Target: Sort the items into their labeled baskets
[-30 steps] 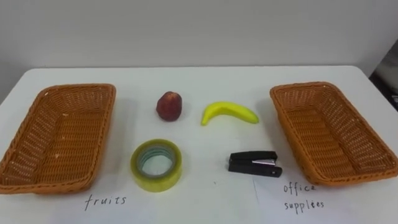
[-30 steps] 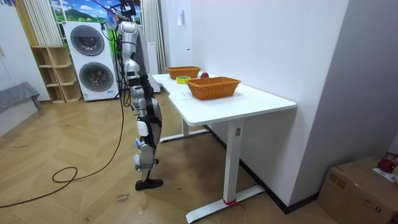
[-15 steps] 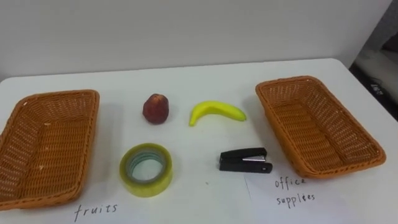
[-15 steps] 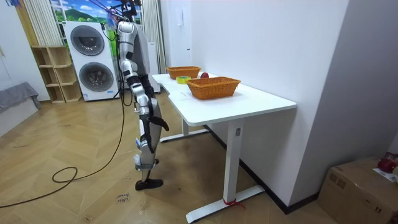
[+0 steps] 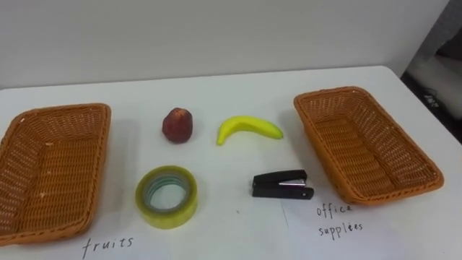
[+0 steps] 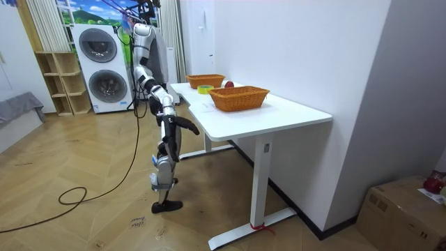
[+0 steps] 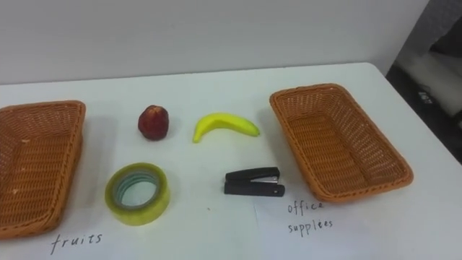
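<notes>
Right hand (image 6: 190, 127) has come up in front of the robot from beside its leg; it is fully open. Sorting looks about to begin. Stapler (image 5: 282, 185) lies on the surface (image 5: 216, 87) just left of the office basket (image 5: 336, 92), long axis left-right, metal end rightward. Banana (image 5: 249, 128), apple (image 5: 177, 125) and tape (image 5: 167, 214) lie untouched.

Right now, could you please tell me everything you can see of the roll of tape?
The roll of tape is a ring of yellowish, translucent tape round a pale greenish core. It lies flat, hole up, on the white table, in front of the red fruit, between the left basket and the black stapler, touching neither.
</notes>
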